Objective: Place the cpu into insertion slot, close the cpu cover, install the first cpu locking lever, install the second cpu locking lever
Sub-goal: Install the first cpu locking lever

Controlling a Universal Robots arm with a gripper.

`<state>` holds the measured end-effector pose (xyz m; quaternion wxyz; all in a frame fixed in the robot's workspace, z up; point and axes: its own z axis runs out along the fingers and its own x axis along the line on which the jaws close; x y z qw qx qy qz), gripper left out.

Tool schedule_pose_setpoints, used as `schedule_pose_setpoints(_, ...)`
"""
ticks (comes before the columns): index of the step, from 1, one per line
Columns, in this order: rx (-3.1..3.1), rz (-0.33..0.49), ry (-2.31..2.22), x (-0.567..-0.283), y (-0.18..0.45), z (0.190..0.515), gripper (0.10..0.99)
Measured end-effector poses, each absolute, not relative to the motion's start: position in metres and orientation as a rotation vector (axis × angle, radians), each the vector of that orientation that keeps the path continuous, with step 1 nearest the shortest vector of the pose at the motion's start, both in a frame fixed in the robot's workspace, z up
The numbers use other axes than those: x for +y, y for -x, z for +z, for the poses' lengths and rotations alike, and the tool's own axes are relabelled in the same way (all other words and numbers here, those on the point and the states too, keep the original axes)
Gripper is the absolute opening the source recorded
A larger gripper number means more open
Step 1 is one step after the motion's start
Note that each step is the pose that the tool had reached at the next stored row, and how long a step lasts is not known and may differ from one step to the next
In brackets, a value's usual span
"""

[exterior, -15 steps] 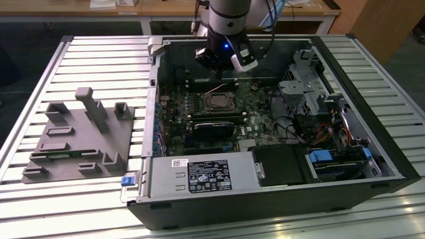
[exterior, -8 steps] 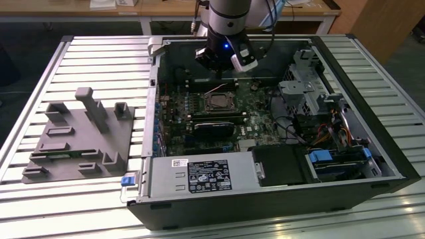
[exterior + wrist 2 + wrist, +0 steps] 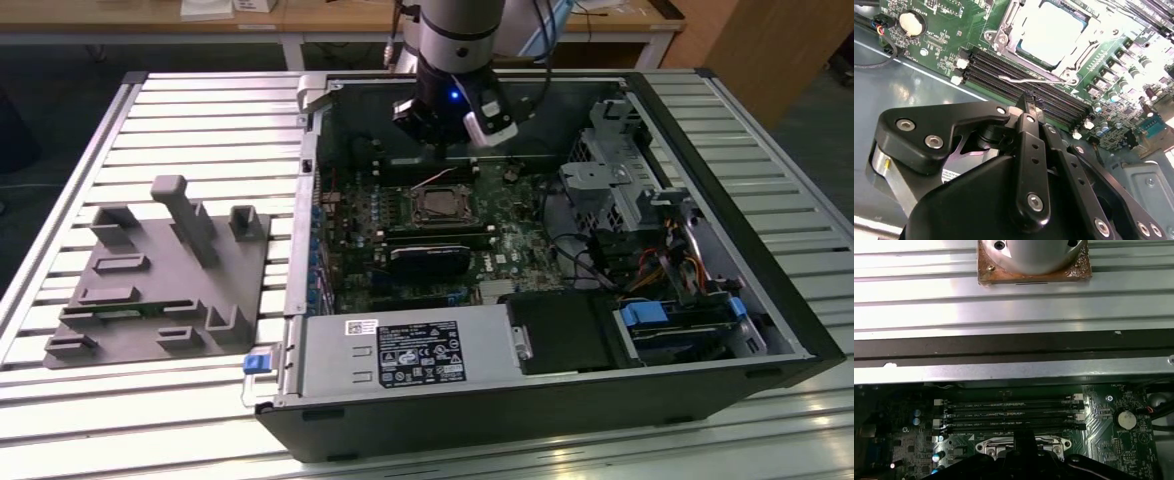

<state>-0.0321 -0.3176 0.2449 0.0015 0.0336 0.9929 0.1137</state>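
The cpu (image 3: 1051,32) lies pale and flat in the insertion slot (image 3: 438,206) of the green motherboard. The silvery cpu cover (image 3: 1004,31) lies flat around it. A thin wire locking lever (image 3: 1024,79) stands raised from the socket's corner, slanting out over the black memory slots (image 3: 1019,75). My gripper (image 3: 1030,100) hangs low over those memory slots, its tips just above the lever, fingers (image 3: 1027,112) pressed together with nothing seen between them. In the exterior view the gripper (image 3: 445,160) stands just behind the socket. The first wrist view has the gripper (image 3: 1024,437) over the socket's rim (image 3: 1054,442).
The open case's walls (image 3: 314,180) ring the board. A black cooler (image 3: 430,262) sits in front of the socket, a power supply (image 3: 400,355) nearer still, drive bays and cables (image 3: 627,200) at the exterior view's right. A grey fixture (image 3: 160,270) stands outside.
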Motion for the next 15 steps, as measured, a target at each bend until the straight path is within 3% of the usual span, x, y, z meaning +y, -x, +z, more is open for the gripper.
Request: schedule_pose_setpoints(15, 3.089, 0.339, -0.101, -0.318, 0.033, 0.232, 0.106)
